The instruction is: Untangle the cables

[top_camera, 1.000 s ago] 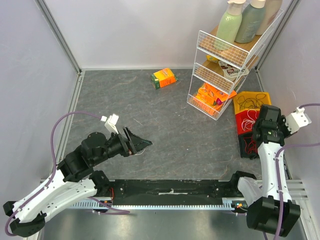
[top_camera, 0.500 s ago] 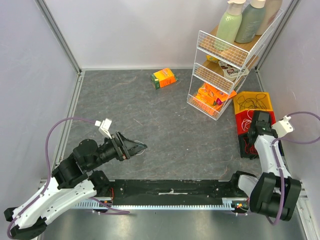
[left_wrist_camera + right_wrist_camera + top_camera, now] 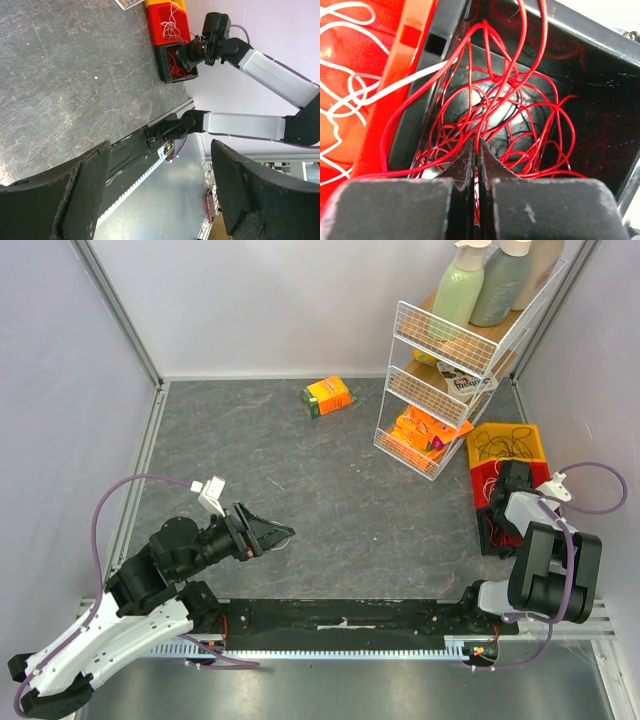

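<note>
Starting at the left, we find our left gripper [image 3: 272,533] hanging over the table [image 3: 350,470], spread wide and holding nothing, well apart from every cable.

Far to the right, three bins stand in a row. The yellow bin [image 3: 527,433] holds the black cables [image 3: 497,445], the red bin [image 3: 480,485] holds the white cables [image 3: 340,100], and the black bin [image 3: 600,40] holds the red cables [image 3: 510,125].

Our right gripper [image 3: 476,150] is down inside the black bin, its fingers pressed together on a red strand that runs up from between them.

We judge the sorting by colour to be mostly done, since each colour sits in its own bin. What is left lies here: the red cables are one dense knot of crossing loops, and one white strand reaches over the bin wall towards them. How tangled the black cables are we cannot tell.
</note>
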Tool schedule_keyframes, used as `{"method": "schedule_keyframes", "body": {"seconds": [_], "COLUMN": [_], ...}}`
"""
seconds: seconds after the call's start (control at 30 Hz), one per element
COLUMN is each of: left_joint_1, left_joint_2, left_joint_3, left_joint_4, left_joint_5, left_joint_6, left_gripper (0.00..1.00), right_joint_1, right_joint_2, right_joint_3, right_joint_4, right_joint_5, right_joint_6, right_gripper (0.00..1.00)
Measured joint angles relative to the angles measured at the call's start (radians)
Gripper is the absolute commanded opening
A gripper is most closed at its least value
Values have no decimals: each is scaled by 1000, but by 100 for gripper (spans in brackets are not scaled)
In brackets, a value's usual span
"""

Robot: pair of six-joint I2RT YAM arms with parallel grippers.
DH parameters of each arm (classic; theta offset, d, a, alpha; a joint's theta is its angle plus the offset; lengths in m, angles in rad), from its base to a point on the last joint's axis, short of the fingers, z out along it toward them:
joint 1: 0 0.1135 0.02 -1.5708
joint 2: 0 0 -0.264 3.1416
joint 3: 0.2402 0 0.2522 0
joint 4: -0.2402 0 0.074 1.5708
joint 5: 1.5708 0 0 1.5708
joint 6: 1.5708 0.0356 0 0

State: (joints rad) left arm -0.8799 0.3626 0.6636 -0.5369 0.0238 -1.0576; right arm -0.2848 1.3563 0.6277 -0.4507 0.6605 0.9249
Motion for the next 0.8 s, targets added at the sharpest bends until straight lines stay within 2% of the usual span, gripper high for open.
{"method": "schedule_keyframes", "body": {"seconds": [0.07, 0.1, 0.17, 0.2, 0.27, 0.3, 0.37, 0.43, 0.53, 0.57, 0.63, 0.73, 0.8], "left_joint_1": [0, 0, 0, 0, 0, 0, 0, 0, 0, 0, 0, 1, 2], "left_joint_2": [0, 0, 0, 0, 0, 0, 0, 0, 0, 1, 6, 26, 61], "left_joint_3": [0, 0, 0, 0, 0, 0, 0, 0, 0, 0, 0, -4, -5], "left_joint_4": [-4, -4, -5, -5, -7, -8, -8, -10, -30, -45, -76, -126, -158], "left_joint_5": [-4, -9, -22, -24, -29, -33, -43, -57, -95, -111, -149, -209, -242], "left_joint_6": [0, 0, 0, 1, 3, 5, 11, 23, 45, 51, 55, 57, 56], "left_gripper": [87, 87, 87, 87, 87, 87, 87, 88, 88, 88, 95, 97, 98], "right_joint_1": [-16, -21, -26, -27, -27, -27, -27, -25, -19, -16, -4, 41, 133], "right_joint_2": [14, 11, 3, -7, -47, -77, -145, -219, -303, -332, -375, -422, -440], "right_joint_3": [-4, -6, -6, -6, -6, -5, 2, 29, 100, 131, 177, 234, 272], "right_joint_4": [16, 21, 27, 25, 17, 5, -24, -69, -135, -160, -198, -257, -294], "right_joint_5": [-5, -8, -15, -21, -37, -43, -54, -64, -60, -59, -58, -47, -31], "right_joint_6": [-3, -7, -14, -18, -31, -38, -51, -72, -98, -109, -122, -140, -146], "right_gripper": [5, 11, 29, 34, 38, 43, 45, 56, 63, 70, 73, 77, 79]}}
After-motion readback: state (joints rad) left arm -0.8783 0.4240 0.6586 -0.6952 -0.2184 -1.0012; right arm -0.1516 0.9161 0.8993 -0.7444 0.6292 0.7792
